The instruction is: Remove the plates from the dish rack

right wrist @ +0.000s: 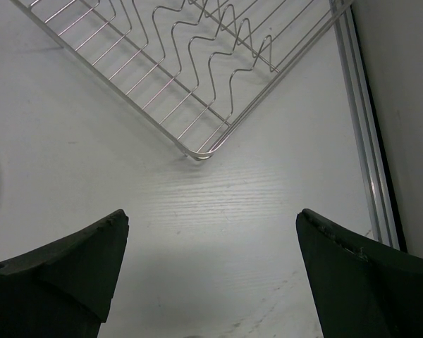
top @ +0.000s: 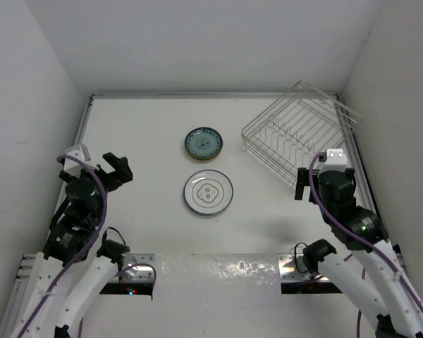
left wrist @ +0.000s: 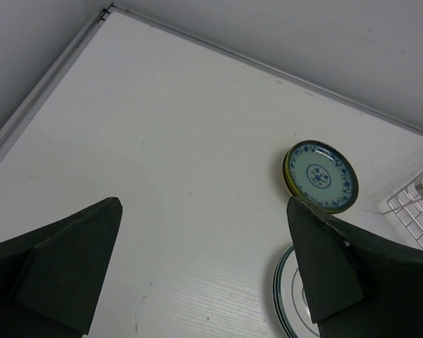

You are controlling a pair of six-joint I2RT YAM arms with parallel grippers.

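The wire dish rack (top: 296, 132) stands at the back right of the table and holds no plates; its near corner shows in the right wrist view (right wrist: 197, 84). A stack of small plates with a blue-patterned one on top (top: 203, 144) lies in the middle. A stack of larger white plates with a dark pattern (top: 208, 193) lies just in front of it. Both stacks show in the left wrist view: the small stack (left wrist: 321, 176) and the white stack's rim (left wrist: 282, 296). My left gripper (top: 117, 169) is open and empty at the left. My right gripper (top: 304, 184) is open and empty just in front of the rack.
White walls enclose the table on three sides. A metal rail (right wrist: 363, 127) runs along the right edge beside the rack. Another rail (left wrist: 35, 113) runs along the left edge.
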